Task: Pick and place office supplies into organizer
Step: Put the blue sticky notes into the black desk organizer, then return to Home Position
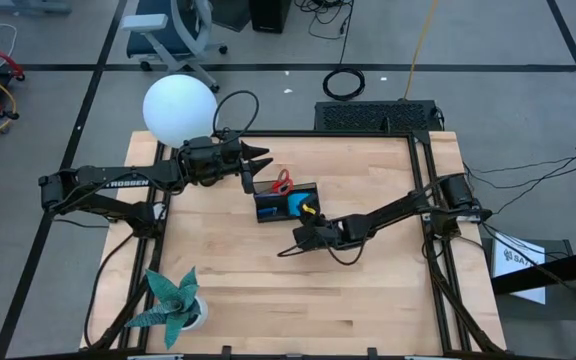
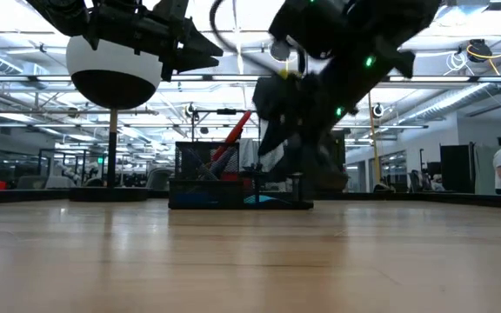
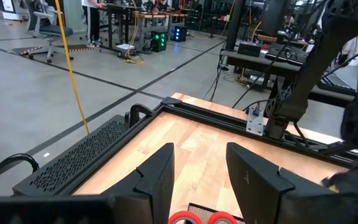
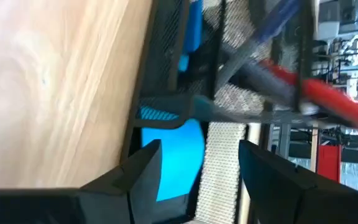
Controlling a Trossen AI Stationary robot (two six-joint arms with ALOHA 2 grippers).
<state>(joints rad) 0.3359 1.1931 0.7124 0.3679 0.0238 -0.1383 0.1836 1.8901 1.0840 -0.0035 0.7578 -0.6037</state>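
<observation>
Already the organizer [image 1: 286,202], a small black mesh tray with compartments, carries several supplies: red-handled scissors [image 1: 281,181] stand tilted out of its taller section, and a bright blue square pad [image 4: 178,157] lies flat in the low compartment. Dark and blue pens [image 4: 263,43] lean inside the mesh walls (seen blurred in the right wrist view). Just ahead of the right gripper [image 1: 298,240] sits the tray's low end with the blue pad; this gripper's fingers are spread and pinch nothing. Beyond the tray's far side hovers the left gripper [image 1: 255,156], above the counter [image 1: 298,300], its fingers parted and empty, with the red scissor handles directly below them. Behind that arm stands a white globe lamp [image 1: 179,109].
</observation>
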